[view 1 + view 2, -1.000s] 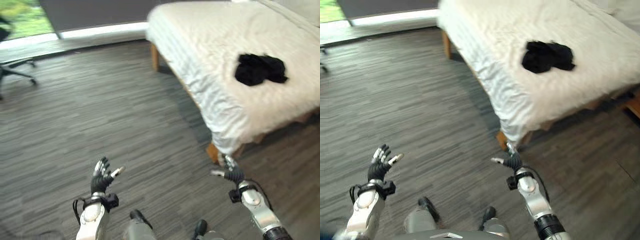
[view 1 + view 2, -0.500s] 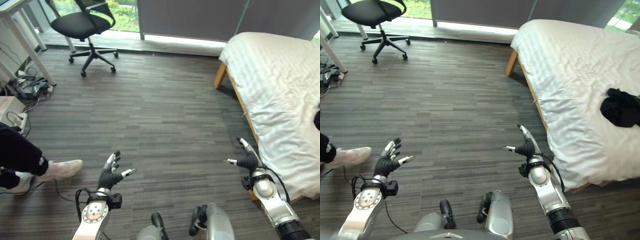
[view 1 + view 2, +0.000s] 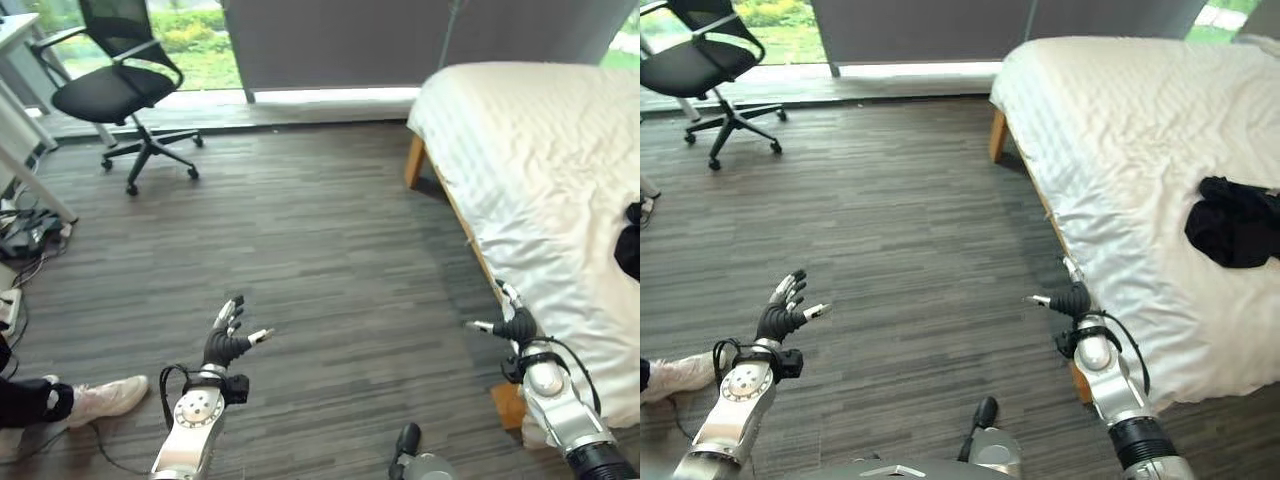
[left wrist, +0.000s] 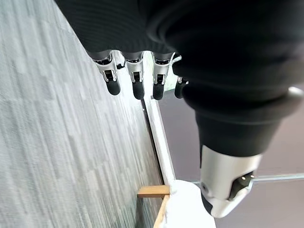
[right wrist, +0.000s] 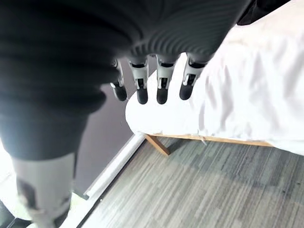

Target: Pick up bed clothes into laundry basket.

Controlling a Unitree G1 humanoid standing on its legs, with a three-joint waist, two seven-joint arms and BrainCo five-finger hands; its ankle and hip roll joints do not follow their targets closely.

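Two hands, the left hand (image 3: 226, 343) and the right hand (image 3: 1072, 301), are held up over the floor (image 3: 320, 240) with fingers spread and nothing in them, while the black clothes (image 3: 1232, 221) are seen further off on the white bed (image 3: 1120, 120).

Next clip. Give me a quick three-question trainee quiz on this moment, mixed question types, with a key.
1. True or false: the black garment lies on the white bed.
2. Which is held in the right hand? A) the black garment B) nothing C) a bedsheet corner
3. Fill in: the black office chair stands on the robot's ____ side, near the window.

Key: 1 true. 2 B; the right hand is open beside the bed edge, as is the left hand over the wood-pattern floor. 3 left.
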